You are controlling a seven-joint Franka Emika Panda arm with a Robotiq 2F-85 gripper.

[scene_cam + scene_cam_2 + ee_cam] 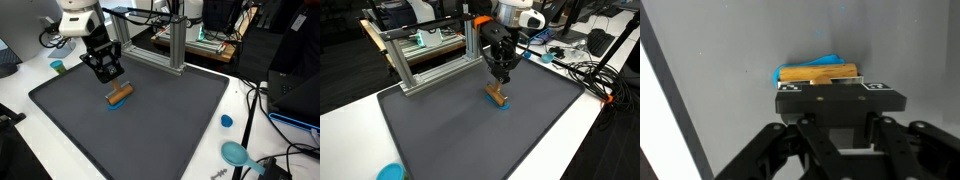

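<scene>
Gripper: the gripper [108, 72] is hanging over the mat, holding a wooden roller by its handle; in an exterior view [500, 76] it is pointing straight down with its tips around the handle. Whether the jaws are parted or closed I cannot tell; the fingertips are not clearly showing in any view.
Roller: a brown wooden roller with a handle is held in the gripper over the mat, near the mat's middle toward the frame side. In the wrist view the roller [818, 72] is sitting just past the gripper's body, lengthwise across the view.
Blue piece: a small blue piece [810, 64] is lying under and beside the roller, touching it; in an exterior view it is peeking out at the roller's lower end [503, 105].
Mat: a dark grey mat [150, 130] is covering most of the white table [30, 125]; the same mat [450, 140] is showing in both exterior views.
Frame: an aluminium frame [178, 40] is standing at the mat's far edge, behind the gripper [430, 55].
Cap: a small blue cap [226, 121] is resting on the table beside the mat.
Scoop: a teal scoop-like thing [236, 153] is lying at the table's corner, well apart from the roller.
Cup: a teal cup [58, 66] is standing on the table beside the mat.
</scene>
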